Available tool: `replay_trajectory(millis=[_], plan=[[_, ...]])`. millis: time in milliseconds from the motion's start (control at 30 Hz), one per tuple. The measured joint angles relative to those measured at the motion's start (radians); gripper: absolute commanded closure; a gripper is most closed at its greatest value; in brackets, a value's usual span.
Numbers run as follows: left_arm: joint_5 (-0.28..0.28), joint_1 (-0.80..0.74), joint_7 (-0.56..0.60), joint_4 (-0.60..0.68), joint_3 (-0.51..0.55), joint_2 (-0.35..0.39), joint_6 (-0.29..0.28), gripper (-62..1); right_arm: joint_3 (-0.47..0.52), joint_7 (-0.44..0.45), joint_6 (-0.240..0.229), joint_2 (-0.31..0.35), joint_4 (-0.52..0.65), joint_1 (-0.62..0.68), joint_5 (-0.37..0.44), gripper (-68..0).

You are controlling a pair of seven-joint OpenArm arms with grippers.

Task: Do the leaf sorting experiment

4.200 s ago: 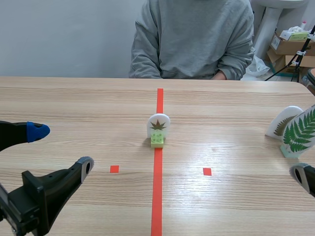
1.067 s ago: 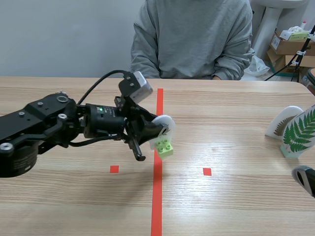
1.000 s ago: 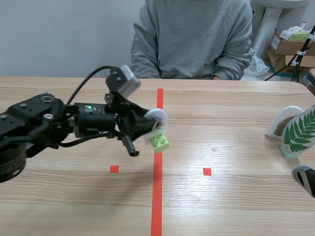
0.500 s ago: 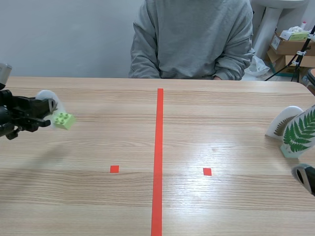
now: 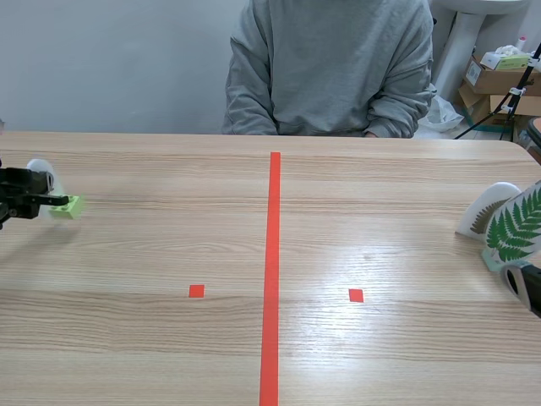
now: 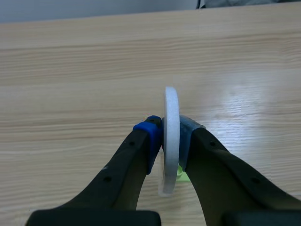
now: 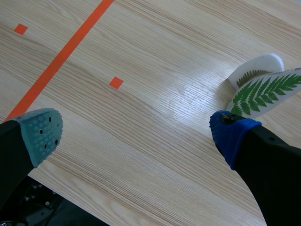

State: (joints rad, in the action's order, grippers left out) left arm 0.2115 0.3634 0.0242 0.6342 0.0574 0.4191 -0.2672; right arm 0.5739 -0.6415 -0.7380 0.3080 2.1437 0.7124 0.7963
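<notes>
The white leaf card (image 6: pixel 170 113) on its green brick (image 5: pixel 66 205) no longer stands on the red centre line (image 5: pixel 272 254); the left claw (image 6: pixel 168 139), clamped on it, now holds it at the table's (image 5: pixel 380 220) far left edge.

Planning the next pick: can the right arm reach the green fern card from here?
Probably yes. The right tool is open, and the green fern card stands just ahead of it with nothing between; a second fern card crowds it behind.

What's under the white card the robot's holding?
A light green block sits under the white card. The left gripper hides most of it in the wrist view.
</notes>
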Motion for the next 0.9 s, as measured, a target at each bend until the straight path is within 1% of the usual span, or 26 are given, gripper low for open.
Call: replay_trajectory(millis=[67,200,233,333,400,467,600,633,733,767,800,833,900], plan=[[-0.033,0.003,0.006,-0.024,0.000,-0.006,0.013,-4.0,0.000,0.000,0.000,0.000,0.000,0.000,-0.004,-65.5],[-0.039,0.002,0.015,-0.066,-0.001,-0.028,0.016,-4.0,0.000,0.000,0.000,0.000,0.000,0.000,-0.004,-65.4],[-0.050,0.002,0.019,-0.072,-0.001,-0.035,0.024,-4.0,0.000,0.000,0.000,0.000,0.000,0.000,-0.004,-65.5],[-0.058,0.002,0.023,-0.074,-0.002,-0.051,0.039,-4.3,0.000,0.000,0.000,0.000,0.000,0.000,-0.007,-65.4],[-0.060,0.002,0.025,-0.074,-0.004,-0.054,0.039,-5.1,0.000,0.000,0.000,0.000,0.000,0.000,-0.007,-65.5],[-0.066,0.002,0.026,-0.074,-0.004,-0.053,0.039,-11.2,0.000,0.000,0.000,0.000,0.000,0.000,-0.007,-65.5],[-0.068,0.002,0.026,-0.074,-0.004,-0.053,0.039,-27.6,0.000,0.000,0.000,0.000,0.000,0.000,-0.007,-65.5],[-0.070,0.002,0.026,-0.074,-0.004,-0.053,0.039,-32.5,0.000,0.000,0.000,0.000,0.000,0.000,-0.007,-65.5],[-0.074,0.002,0.043,-0.074,-0.004,-0.053,0.039,-51.2,0.000,0.000,0.000,0.000,0.000,0.000,-0.007,-65.5],[-0.074,0.002,0.056,-0.074,-0.004,-0.053,0.039,-55.7,0.000,0.000,0.000,0.000,0.000,0.000,-0.007,-65.4],[-0.073,0.002,0.065,-0.073,-0.004,-0.053,0.039,-59.5,0.000,0.000,0.000,0.000,0.000,0.000,-0.007,-65.5],[-0.073,0.002,0.068,-0.072,-0.004,-0.051,0.038,-61.6,0.000,0.000,0.000,0.000,0.000,0.000,-0.007,-65.5],[-0.073,-0.001,0.067,-0.061,-0.004,-0.045,0.023,-62.2,0.000,0.000,0.000,0.000,0.000,0.000,-0.007,-65.4]])
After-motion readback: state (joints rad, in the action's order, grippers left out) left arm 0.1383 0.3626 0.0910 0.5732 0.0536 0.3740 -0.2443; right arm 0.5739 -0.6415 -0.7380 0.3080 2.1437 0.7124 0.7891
